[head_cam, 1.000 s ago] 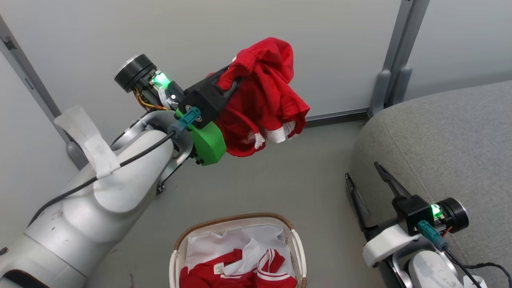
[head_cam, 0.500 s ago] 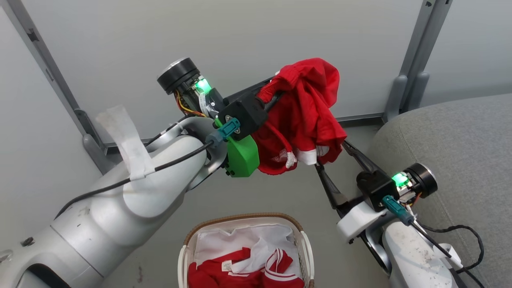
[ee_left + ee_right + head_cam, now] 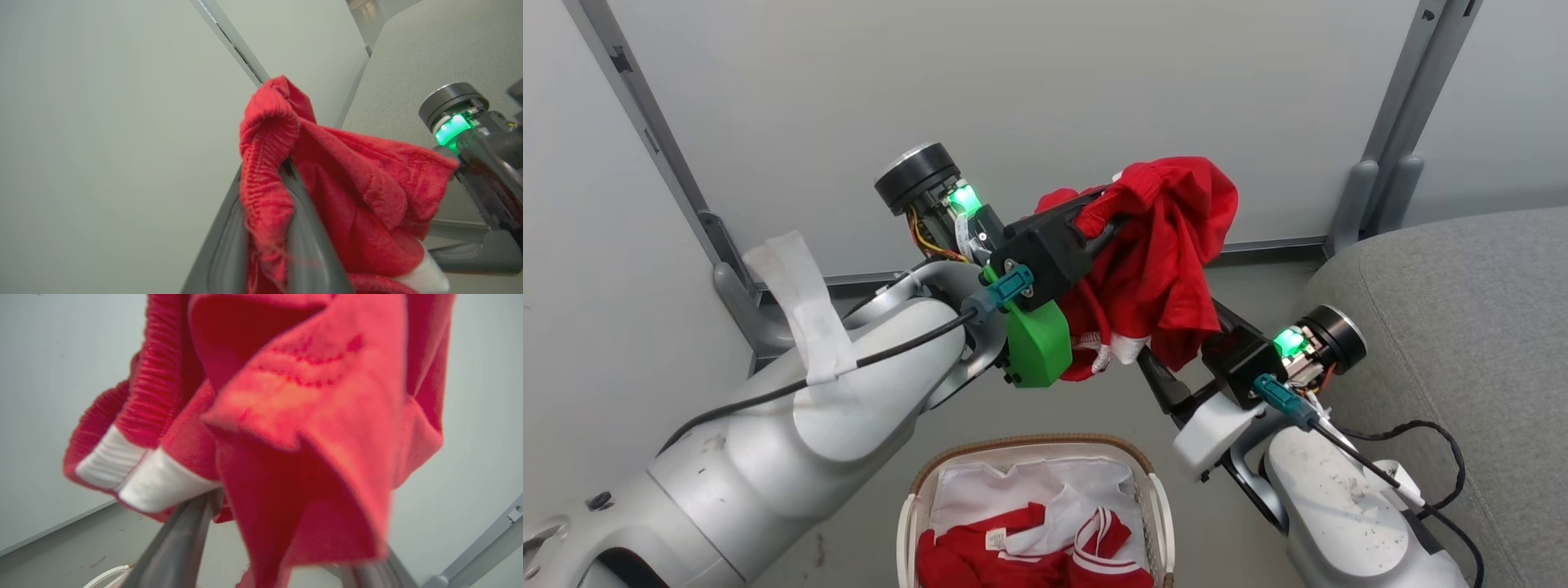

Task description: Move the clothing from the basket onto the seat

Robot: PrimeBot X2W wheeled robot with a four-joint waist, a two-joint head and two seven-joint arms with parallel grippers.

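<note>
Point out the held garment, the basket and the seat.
held garment [image 3: 1176,245], head view, hanging red fabric
basket [image 3: 1029,442], head view, woven rim
seat [image 3: 1462,294], head view, grey cushion top

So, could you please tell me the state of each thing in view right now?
Left gripper, shut on the held garment.
Right gripper, open, fingers either side of the held garment's hanging end.
Held garment, raised off the floor, bunched, dangling.
Basket, on the floor, partly filled.
Clothing in the basket, crumpled on the white liner.
Seat, no clothing on the visible part.
</note>
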